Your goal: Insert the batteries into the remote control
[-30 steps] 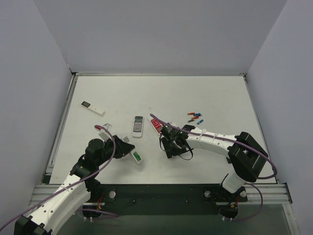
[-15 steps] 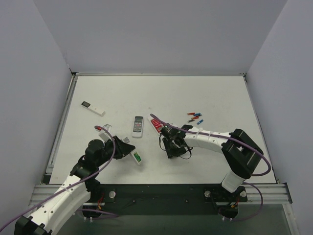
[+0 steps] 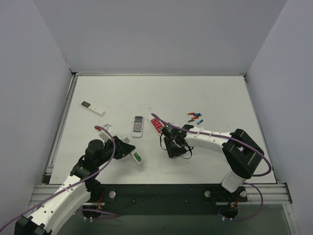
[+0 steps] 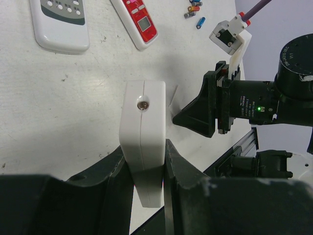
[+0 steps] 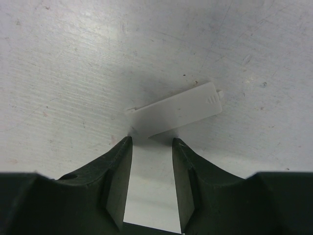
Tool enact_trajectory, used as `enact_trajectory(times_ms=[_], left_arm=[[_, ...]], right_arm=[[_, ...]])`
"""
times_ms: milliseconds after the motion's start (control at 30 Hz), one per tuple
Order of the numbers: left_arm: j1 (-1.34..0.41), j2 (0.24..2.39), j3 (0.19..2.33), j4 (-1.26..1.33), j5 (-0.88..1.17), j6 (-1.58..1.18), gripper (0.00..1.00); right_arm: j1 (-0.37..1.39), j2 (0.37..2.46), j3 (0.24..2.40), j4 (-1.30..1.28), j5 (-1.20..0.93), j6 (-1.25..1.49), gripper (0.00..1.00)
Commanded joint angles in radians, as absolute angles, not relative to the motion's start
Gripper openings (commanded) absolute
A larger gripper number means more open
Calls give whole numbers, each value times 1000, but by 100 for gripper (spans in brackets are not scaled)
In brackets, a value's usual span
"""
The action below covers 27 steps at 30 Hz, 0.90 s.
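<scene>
My left gripper (image 3: 128,150) is shut on the white remote control (image 4: 143,117), which I see end-on between its fingers in the left wrist view. From the top view the remote control (image 3: 136,156) shows a green patch in its open compartment. Loose batteries (image 3: 195,117) in red, blue and green lie at the right of the table's middle, and they also show as batteries (image 4: 194,7) in the left wrist view. My right gripper (image 5: 151,142) points down at the table with its jaws a little apart. A flat white battery cover (image 5: 176,112) lies just at its fingertips, ungripped.
A grey-faced remote (image 3: 138,126) and a red remote (image 3: 156,124) lie behind the grippers. A slim white stick with a black end (image 3: 93,107) rests at the far left. The right arm's black wrist (image 4: 254,103) is close to the held remote.
The right gripper's jaws have narrowed and the right arm has shifted slightly over the cover. The left arm and the remote have stayed put.
</scene>
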<state>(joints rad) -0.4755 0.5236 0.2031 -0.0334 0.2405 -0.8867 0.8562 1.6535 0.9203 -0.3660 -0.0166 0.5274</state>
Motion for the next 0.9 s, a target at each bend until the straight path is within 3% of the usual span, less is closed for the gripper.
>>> enact_trajectory(times_ms=[0, 33, 100, 167, 867], left_arm=[[-469, 509, 213, 38, 258, -899, 0], [-469, 508, 215, 38, 256, -897, 0], [-469, 508, 215, 37, 253, -900, 0], [-469, 506, 215, 40, 252, -903, 0], [-469, 479, 212, 20, 255, -907, 0]], right_arm=[[847, 1599, 897, -382, -3, 537, 38], [848, 1574, 900, -382, -3, 540, 48], [851, 1552, 907, -380, 29, 557, 57], [853, 1539, 913, -379, 80, 560, 61], [882, 1729, 1065, -445, 265, 517, 65]])
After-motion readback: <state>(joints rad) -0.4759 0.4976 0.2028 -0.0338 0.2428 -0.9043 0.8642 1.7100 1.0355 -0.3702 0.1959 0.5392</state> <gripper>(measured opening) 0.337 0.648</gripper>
